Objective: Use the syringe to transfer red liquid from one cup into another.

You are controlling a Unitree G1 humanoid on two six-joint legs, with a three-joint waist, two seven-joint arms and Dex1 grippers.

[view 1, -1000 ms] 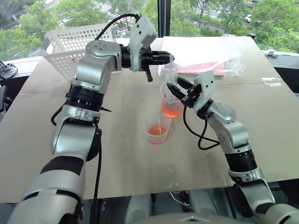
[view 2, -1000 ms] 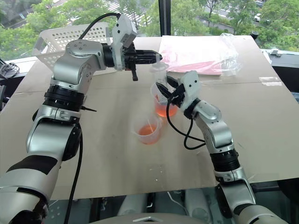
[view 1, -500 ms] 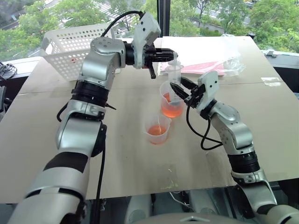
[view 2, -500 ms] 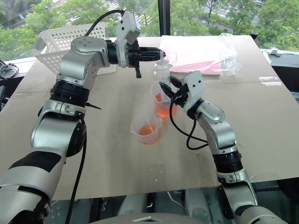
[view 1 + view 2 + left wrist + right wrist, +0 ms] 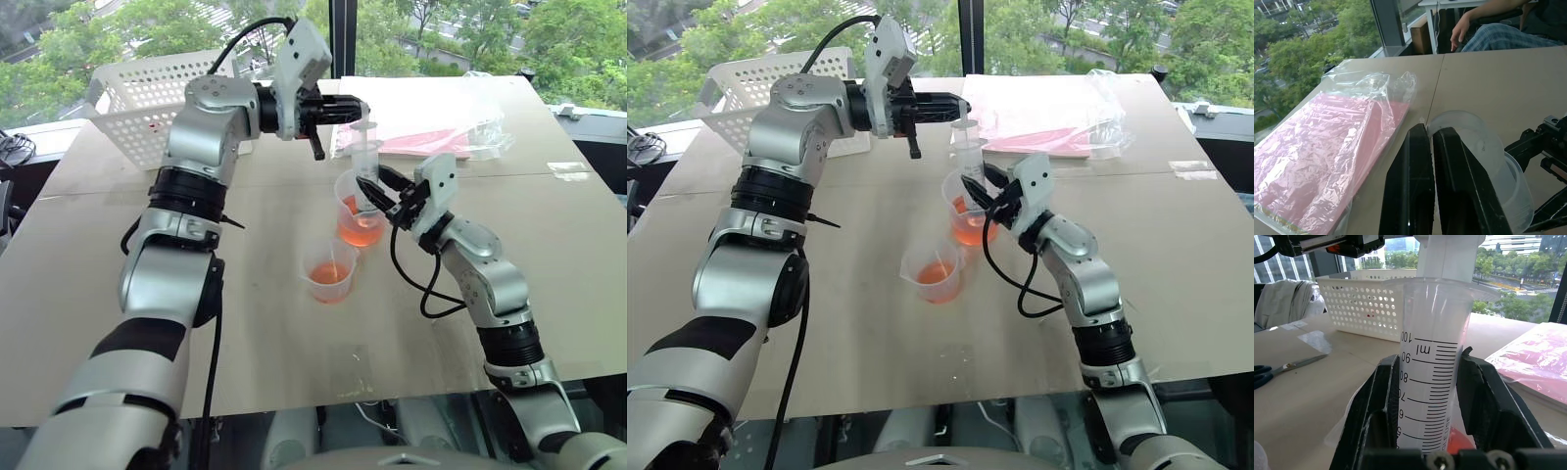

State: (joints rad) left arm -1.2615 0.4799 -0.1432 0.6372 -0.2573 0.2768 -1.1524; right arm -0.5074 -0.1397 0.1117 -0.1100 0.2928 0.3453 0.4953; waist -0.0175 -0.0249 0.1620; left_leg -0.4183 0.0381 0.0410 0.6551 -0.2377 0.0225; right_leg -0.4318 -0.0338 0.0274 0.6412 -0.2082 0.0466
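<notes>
My right gripper (image 5: 377,193) hugs the syringe (image 5: 364,166) in the tall cup (image 5: 359,217) — my left gripper (image 5: 355,110) pinches its plunger (image 5: 365,125).

Head pair looks down over table (image 5: 88,294); wrist views sit close, perhaps near-level.

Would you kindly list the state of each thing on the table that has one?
Syringe: upright, tip in spouted cup.
Spouted cup: upright, part-filled with red liquid.
Smaller cup: upright, red liquid inside.
Left pincer: shut on plunger.
Right pincer: shut on syringe barrel.
Basket: upright.
</notes>
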